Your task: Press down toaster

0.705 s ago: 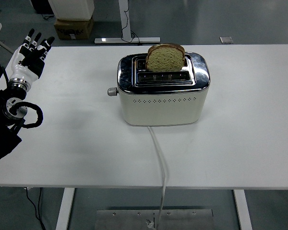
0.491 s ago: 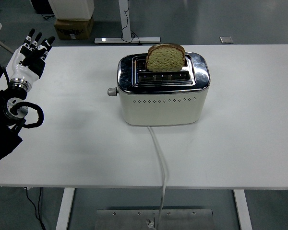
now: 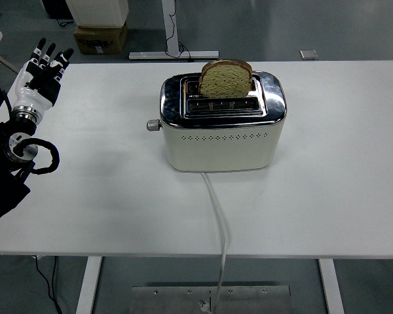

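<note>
While toaster [image 3: 223, 127] sits unchanged, left hand [image 3: 42, 73] stays still, fingers spread

Bare table [image 3: 105, 163] between left hand [image 3: 40, 73] and toaster [image 3: 221, 127] lever [image 3: 153, 125]; no obstacle.

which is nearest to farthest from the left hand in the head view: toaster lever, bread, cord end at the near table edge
From the left hand:
1. Lever, toaster's left end.
2. Bread, rear slot.
3. Cord, near table edge.
</note>
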`<state>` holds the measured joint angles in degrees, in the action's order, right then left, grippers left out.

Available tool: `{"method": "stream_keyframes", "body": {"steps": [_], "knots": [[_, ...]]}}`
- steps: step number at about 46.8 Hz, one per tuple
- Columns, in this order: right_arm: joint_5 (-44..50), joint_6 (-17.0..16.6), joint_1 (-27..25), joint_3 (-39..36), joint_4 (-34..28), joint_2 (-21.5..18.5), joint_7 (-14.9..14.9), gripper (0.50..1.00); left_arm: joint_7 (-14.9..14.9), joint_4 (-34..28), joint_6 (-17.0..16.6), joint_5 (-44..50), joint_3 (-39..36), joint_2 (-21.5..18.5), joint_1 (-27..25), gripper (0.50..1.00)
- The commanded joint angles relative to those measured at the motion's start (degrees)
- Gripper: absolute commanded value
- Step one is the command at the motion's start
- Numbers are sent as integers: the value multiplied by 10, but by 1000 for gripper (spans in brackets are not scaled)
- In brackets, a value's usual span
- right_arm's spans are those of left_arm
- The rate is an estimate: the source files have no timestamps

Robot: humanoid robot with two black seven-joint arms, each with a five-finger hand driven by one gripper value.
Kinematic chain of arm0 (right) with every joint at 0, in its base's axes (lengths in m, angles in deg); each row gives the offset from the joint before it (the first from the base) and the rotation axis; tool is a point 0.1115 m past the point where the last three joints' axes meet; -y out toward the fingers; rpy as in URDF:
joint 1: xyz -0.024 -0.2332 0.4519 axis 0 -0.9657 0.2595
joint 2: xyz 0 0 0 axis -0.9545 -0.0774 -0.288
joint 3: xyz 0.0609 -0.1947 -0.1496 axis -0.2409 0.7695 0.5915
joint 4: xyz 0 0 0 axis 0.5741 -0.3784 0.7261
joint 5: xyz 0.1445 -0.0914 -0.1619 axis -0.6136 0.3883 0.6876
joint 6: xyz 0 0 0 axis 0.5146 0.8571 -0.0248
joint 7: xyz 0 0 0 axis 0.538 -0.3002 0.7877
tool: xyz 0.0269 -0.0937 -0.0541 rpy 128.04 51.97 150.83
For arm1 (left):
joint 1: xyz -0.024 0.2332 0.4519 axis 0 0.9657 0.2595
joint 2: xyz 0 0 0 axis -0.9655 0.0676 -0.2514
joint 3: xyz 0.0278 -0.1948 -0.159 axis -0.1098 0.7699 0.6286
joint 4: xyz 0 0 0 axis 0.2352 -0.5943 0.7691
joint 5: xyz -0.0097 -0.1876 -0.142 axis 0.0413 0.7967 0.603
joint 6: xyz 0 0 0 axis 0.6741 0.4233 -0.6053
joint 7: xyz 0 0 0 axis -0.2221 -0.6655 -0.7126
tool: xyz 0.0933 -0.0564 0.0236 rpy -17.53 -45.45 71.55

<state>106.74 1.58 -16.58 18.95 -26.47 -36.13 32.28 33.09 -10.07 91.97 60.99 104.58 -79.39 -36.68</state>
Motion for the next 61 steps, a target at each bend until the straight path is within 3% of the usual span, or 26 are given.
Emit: {"method": "stream_keyframes", "body": {"steps": [1, 11, 31, 45, 61], "knots": [[0, 0, 0, 0, 0, 0, 0, 998, 0, 0, 1, -6, -1, -1, -1, 1000], [0, 0, -1, 0, 0, 0, 0, 998, -3, -1, 2, -25, -7, -22, -8, 1000], [0, 0, -1, 0, 0, 0, 0, 998, -3, -31, 13, -179, -9, -39, -15, 1000], [0, 0, 0, 0, 0, 0, 0, 1000, -4, -56, 91, -210, -78, -99, -24, 1000], [0, 0, -1, 0, 0, 0, 0, 998, -3, -60, 111, -340, -96, -126, -23, 1000]]}}
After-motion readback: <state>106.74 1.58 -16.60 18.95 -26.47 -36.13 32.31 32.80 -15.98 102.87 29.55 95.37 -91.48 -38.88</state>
